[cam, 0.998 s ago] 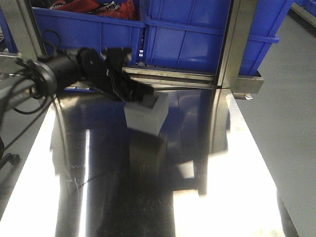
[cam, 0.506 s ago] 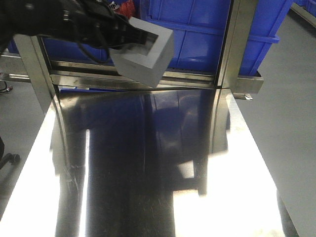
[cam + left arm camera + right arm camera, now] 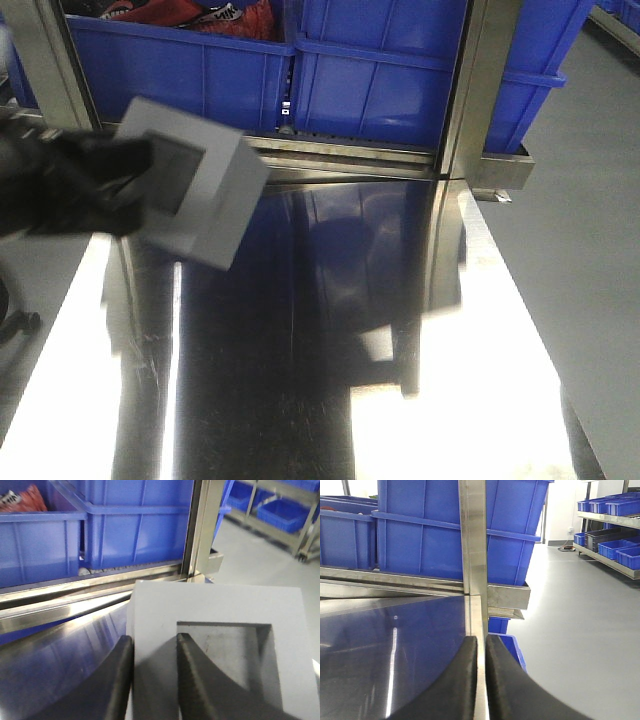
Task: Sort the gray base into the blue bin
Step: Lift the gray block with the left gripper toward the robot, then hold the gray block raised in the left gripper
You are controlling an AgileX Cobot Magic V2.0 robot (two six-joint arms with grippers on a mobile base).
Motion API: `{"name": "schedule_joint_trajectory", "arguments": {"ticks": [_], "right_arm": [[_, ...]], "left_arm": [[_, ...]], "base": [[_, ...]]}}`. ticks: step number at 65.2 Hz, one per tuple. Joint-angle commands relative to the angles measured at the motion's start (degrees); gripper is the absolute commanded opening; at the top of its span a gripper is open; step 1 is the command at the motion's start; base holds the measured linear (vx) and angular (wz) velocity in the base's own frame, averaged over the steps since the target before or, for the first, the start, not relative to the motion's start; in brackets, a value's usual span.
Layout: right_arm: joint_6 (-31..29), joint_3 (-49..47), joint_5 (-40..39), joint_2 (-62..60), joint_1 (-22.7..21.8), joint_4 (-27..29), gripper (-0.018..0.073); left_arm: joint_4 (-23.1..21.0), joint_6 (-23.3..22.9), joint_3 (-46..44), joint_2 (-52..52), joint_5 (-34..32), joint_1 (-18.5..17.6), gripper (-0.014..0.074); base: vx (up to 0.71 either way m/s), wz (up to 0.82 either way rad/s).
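Shiny steel table; tilted, recessed gray base

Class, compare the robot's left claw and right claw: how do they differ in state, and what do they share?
The left claw clamps one wall of the base, one finger in its recess; the right claw holds nothing. The left claw's fingers stand a wall's thickness apart; the right claw's nearly touch. Both have dark, curved fingers.

Polished steel table, gray floor
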Motion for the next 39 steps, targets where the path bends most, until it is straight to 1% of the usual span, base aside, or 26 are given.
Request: {"name": "schedule_joint_trajectory", "arguments": {"ticks": [1, 9, 18, 28, 39], "right_arm": [[-0.38, -0.22, -4.55, -0.5, -0.21, -0.37, -0.0004], [-0.38, -0.22, -4.55, -0.5, -0.21, -0.37, -0.0004], [-0.38, -0.22, -4.55, -0.5, -0.21, -0.37, -0.0004], [-0.38, -0.22, -4.55, -0.5, -0.21, -0.37, -0.0004], [-0.38, -0.22, -4.55, -0.5, -0.21, -0.37, -0.0004]], "left_arm": [[-2.3, -0.45, 5.73, -8.15, -9.96, -0.41, -0.0005], [-3.0, -0.45, 13.97, -17.39, -13.47, -0.41, -0.0005], [-3.0, -0.45, 20.22, -25.85, -16.19, -0.41, -0.0005], [-3.0, -0.45, 24.22, -33.57, -17.75, -0.41, -0.0005], [-2.87, -0.4, 25.39, -36.94, -17.63, -0.41, -0.0005]], "base": [[0.0, 0.0], [0.0, 0.0], [0.0, 0.0], [0.0, 0.0], [0.0, 0.0]]}}
